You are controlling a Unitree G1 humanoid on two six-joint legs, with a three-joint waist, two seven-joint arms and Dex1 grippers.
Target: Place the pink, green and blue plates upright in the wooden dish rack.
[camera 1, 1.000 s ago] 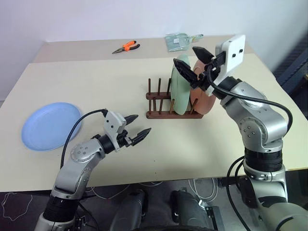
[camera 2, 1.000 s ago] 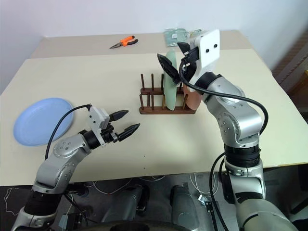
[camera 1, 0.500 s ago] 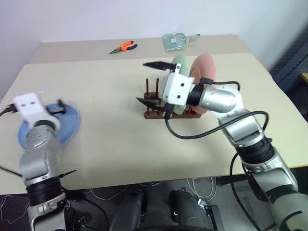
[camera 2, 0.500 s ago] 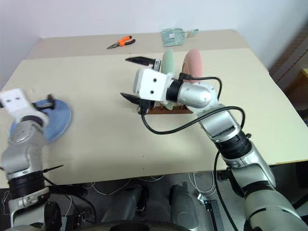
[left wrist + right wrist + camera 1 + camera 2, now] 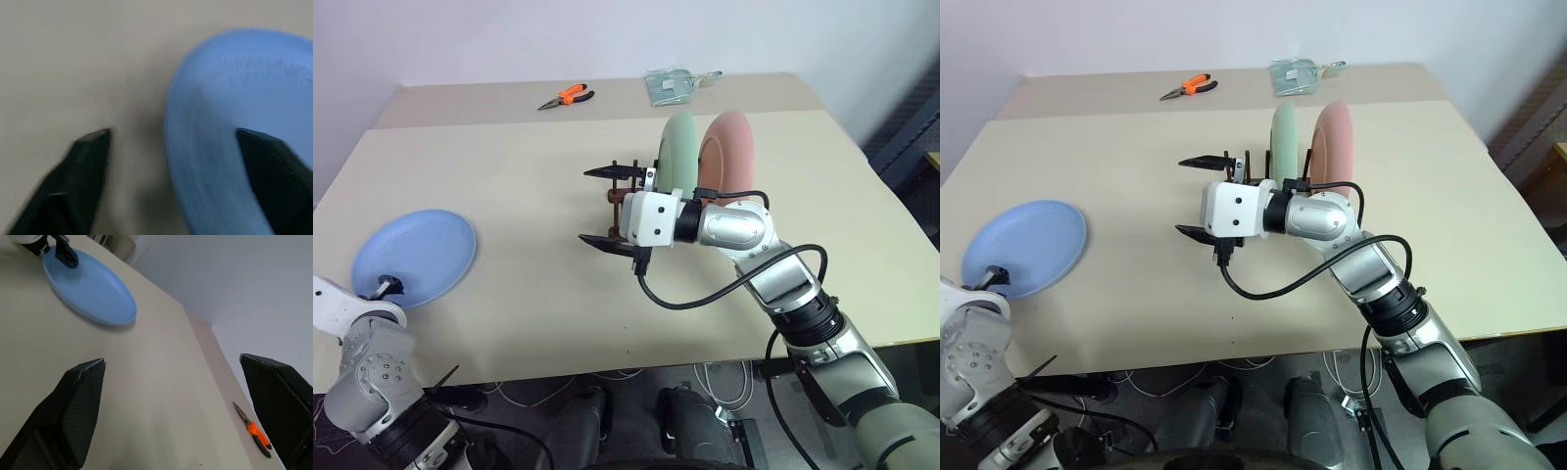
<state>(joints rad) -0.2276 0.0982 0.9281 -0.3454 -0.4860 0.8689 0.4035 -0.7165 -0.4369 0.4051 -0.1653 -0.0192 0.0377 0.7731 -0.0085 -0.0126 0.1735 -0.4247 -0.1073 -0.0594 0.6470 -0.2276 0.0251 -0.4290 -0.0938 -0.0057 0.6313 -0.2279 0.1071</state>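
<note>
White walls stand behind the big tan table (image 5: pixel 529 186) where I work. At the far side of it, well apart from everything else, lie orange pliers (image 5: pixel 567 96) and a clear bag (image 5: pixel 675 82) that I don't need. Near the middle sits the wooden dish rack (image 5: pixel 625 201), and it holds two plates on their edges between the pegs: the green plate (image 5: pixel 677 147) and the pink plate (image 5: pixel 729 149) right beside it. They stand up because the pegs keep them from tipping. My right gripper (image 5: pixel 612 206) hangs in front of the rack, pointing sideways, with its two fingers spread wide and nothing in them. The blue plate (image 5: pixel 416 257) lies flat on the table, far from the rack, at the near left. My left gripper (image 5: pixel 171 142) is down at its near rim, with one finger over the plate and one over the bare table, so the rim sits between them. The fingers are apart, and I think I am getting ready to pinch that rim.
</note>
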